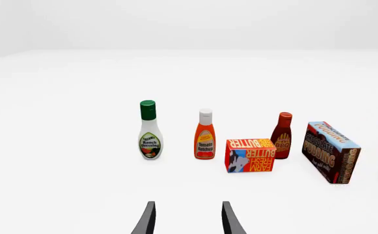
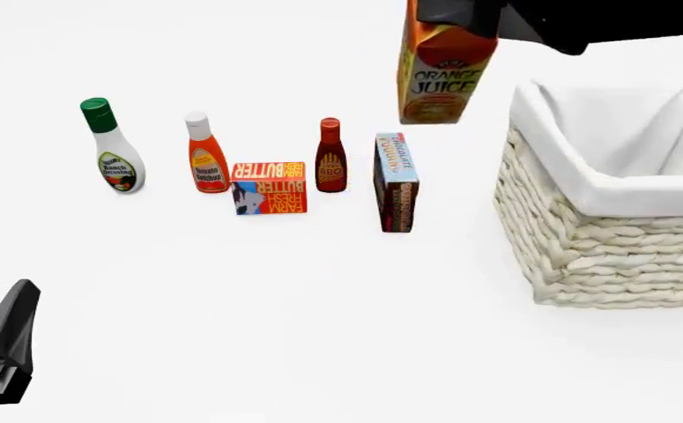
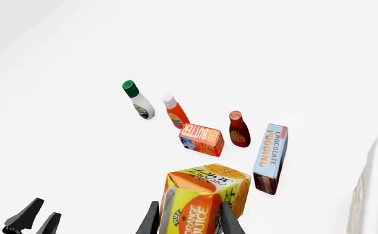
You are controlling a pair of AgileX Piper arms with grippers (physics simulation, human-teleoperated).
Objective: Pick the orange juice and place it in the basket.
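Note:
The orange juice carton (image 2: 439, 75) hangs in the air, held at its top by my right gripper (image 2: 464, 16), which is shut on it. It is high above the table, to the left of the basket (image 2: 605, 238) and above the far end of the grocery row. In the right wrist view the carton (image 3: 202, 202) sits between the fingers (image 3: 151, 218). The basket is cream-white wicker with a white cloth liner, at the right. My left gripper (image 1: 186, 219) is open and empty, low at the near left, also seen in the front view (image 2: 0, 348).
A row of groceries stands on the white table: ranch dressing bottle (image 2: 111, 146), tomato ketchup bottle (image 2: 206, 154), butter box (image 2: 270, 187), dark red sauce bottle (image 2: 330, 156) and chocolate pudding box (image 2: 397, 181). The pudding box is nearest the basket.

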